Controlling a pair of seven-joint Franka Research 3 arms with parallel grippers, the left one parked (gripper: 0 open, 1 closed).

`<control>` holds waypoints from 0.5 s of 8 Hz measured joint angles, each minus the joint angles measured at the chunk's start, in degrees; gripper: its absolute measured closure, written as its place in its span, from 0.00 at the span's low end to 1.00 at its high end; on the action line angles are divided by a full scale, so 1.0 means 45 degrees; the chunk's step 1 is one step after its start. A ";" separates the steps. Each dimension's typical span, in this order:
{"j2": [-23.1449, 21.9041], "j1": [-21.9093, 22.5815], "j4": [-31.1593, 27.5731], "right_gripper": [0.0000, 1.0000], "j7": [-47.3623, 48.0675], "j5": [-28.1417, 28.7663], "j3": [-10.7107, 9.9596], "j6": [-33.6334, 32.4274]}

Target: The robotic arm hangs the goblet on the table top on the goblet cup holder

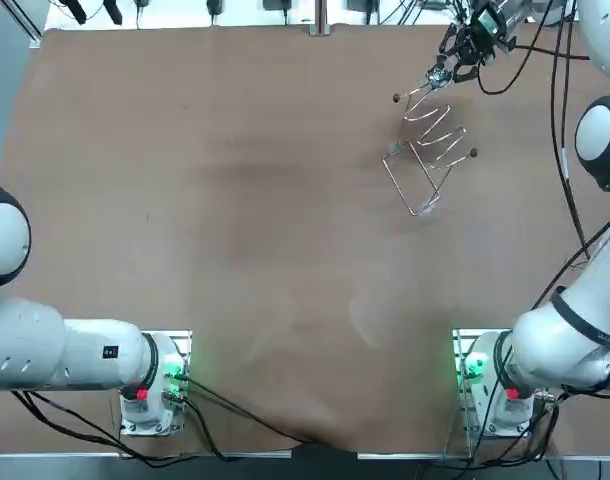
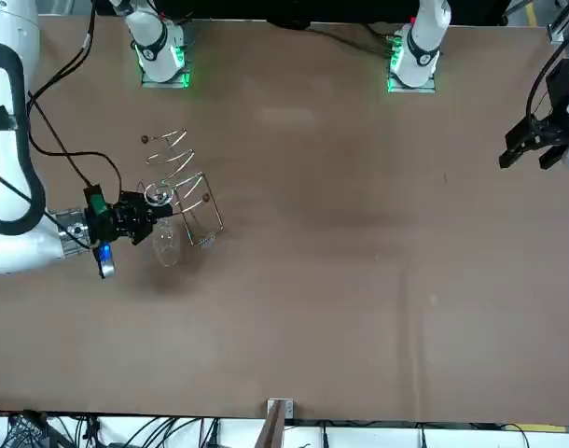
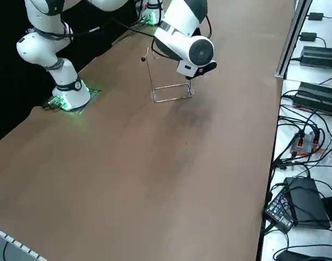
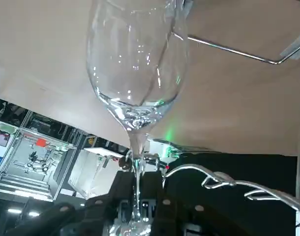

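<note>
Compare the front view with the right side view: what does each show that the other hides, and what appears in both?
Only the front view shows the goblet, held in the right gripper beside the wavy top wires of the cup holder. Only the right side view shows in full the black boxes and cables on the bench beside the table; there the right arm hides goblet and gripper. Both show the wire cup holder and the brown table.

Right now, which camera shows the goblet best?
The right wrist view: the goblet fills it, bowl and stem, with the stem clamped in the right pincer beside the holder. The front view shows it small; the top view barely shows it; the right side view hides it behind the arm.
</note>
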 joint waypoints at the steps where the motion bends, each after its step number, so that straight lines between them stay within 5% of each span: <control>1: 0.0032 0.0048 -0.0049 0.90 0.0000 0.0002 0.0000 0.0015; 4: 0.0095 0.0055 -0.0046 0.90 0.0001 0.0030 -0.0001 0.0021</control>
